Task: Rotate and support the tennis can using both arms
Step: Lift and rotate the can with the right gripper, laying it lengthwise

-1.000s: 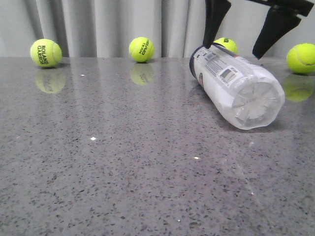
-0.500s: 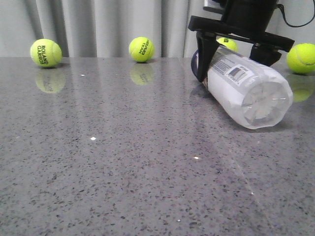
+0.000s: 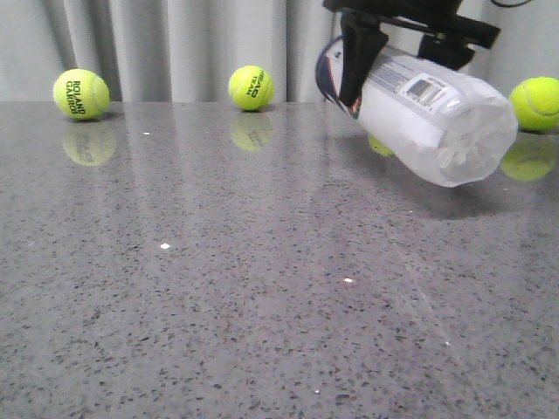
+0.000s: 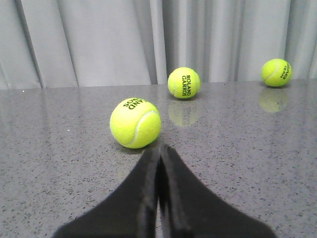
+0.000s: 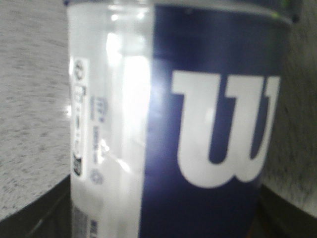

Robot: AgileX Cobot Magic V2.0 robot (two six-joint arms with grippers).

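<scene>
The tennis can (image 3: 428,113), clear plastic with a white label, barcode and dark blue rim, hangs clear of the table at the right, its clear bottom end towards the camera. My right gripper (image 3: 402,44) is shut on the tennis can near its far end, one black finger down each side. In the right wrist view the can (image 5: 178,124) fills the frame, navy patch with a white W, fingers at both lower corners. My left gripper (image 4: 159,153) is shut and empty, low over the table, out of the front view.
A grey speckled table (image 3: 218,288) with a curtain behind. Yellow tennis balls lie at the back left (image 3: 80,93), back middle (image 3: 251,87) and far right (image 3: 534,103). One ball (image 4: 135,122) lies just beyond the left fingertips, two more farther off (image 4: 184,82) (image 4: 276,72).
The right gripper came down over the can, closed on it and lifted it off the table. The can's near end now points slightly downward in the air.
</scene>
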